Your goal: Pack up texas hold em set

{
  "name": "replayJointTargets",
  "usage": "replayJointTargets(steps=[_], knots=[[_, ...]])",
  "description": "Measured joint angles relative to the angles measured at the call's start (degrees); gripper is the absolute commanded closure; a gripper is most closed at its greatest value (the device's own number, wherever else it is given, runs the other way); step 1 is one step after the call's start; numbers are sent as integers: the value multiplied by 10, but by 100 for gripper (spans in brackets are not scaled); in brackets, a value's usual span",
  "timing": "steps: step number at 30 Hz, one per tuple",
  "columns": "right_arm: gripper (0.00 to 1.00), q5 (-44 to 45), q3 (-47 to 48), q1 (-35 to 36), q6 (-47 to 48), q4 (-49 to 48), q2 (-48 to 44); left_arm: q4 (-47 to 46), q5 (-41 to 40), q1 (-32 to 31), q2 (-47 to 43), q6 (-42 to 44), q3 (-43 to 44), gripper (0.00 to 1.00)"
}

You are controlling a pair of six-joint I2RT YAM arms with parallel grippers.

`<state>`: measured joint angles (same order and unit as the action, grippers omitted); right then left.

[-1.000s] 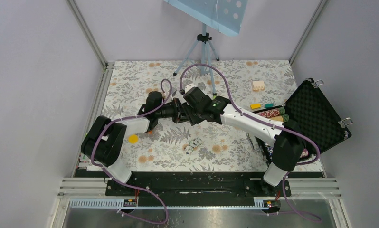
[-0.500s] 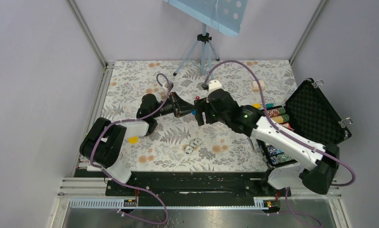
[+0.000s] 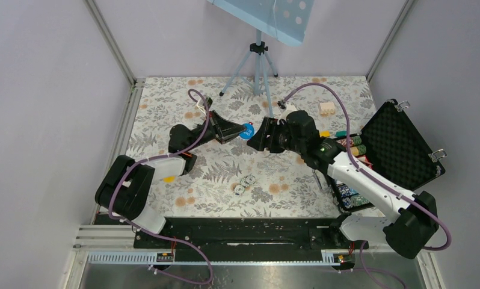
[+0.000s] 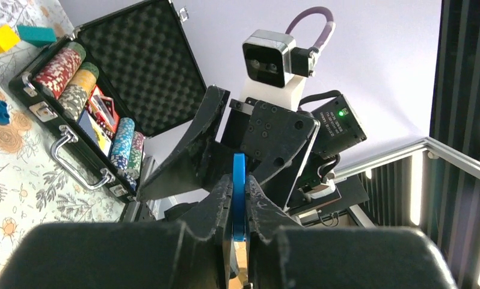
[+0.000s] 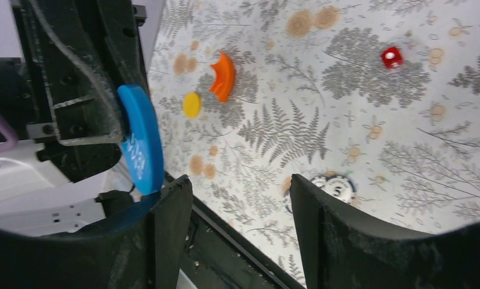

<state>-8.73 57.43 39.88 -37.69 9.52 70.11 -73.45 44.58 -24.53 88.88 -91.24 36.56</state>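
There's white lettering on the face of the blue disc (image 5: 142, 141), but it's slanted away from me and I can't make out the word. The chips (image 4: 58, 65) show printed edge marks, far too small to read.

Blue disc (image 5: 142, 141), black case (image 3: 400, 144), red die (image 5: 391, 57), floral-patterned table (image 3: 171, 102).

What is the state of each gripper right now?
The left gripper is shut on the blue disc.
The right gripper is open, holding nothing.
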Motion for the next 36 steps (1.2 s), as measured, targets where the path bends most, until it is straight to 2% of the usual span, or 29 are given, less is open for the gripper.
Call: replayJointTargets(steps=[6,15,28,33,36], knots=[[44,-46,-1,-2,-23,-35,-5,5,-9,0,-4,7,0,100],[44,-73,-1,-3,-30,-62,-20,33,-17,-1,-15,28,-5,100],[54,-74,-1,-9,-71,-113,-3,16,-17,-4,-34,28,-24,100],[64,-76,-1,-9,-82,-132,2,12,-17,-4,-34,27,-25,100],[66,-81,-1,-11,-88,-134,3,6,-18,-4,-34,25,-25,100]])
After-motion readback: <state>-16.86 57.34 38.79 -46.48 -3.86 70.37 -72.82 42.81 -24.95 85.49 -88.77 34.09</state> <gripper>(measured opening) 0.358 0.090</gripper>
